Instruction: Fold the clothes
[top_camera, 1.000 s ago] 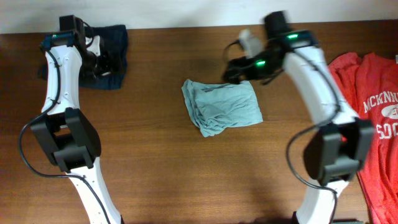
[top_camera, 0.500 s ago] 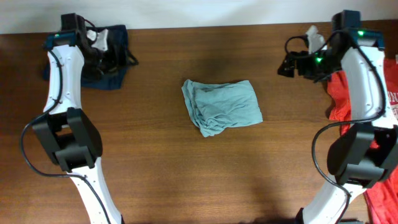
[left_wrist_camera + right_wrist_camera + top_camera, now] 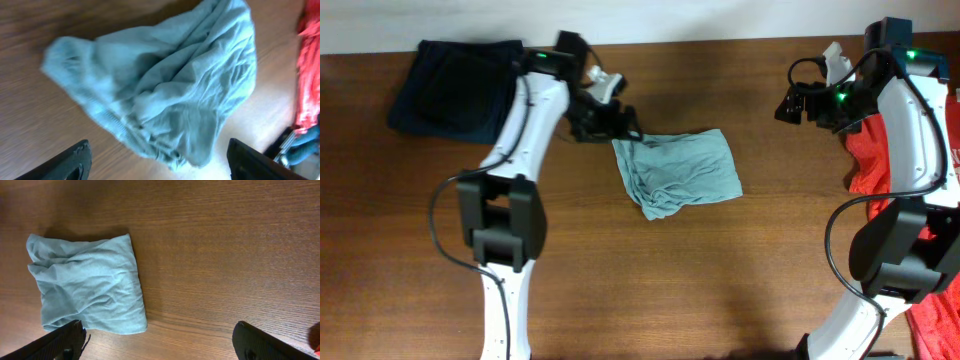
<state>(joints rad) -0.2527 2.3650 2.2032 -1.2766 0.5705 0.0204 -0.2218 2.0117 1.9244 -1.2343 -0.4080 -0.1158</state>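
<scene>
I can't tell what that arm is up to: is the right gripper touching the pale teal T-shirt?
Apart. The overhead view shows a stretch of bare table between the right gripper and the teal T-shirt.

I cannot read any text, label, brand or number in these views. The pale grey-teal T-shirt [image 3: 680,172] in the middle of the table is plain cloth on every side that shows. Of the red T-shirt [image 3: 863,165] only strips of red cloth show at the right edge, with no legible letters. The dark blue cloth [image 3: 455,90] carries no mark that I can make out.
</scene>
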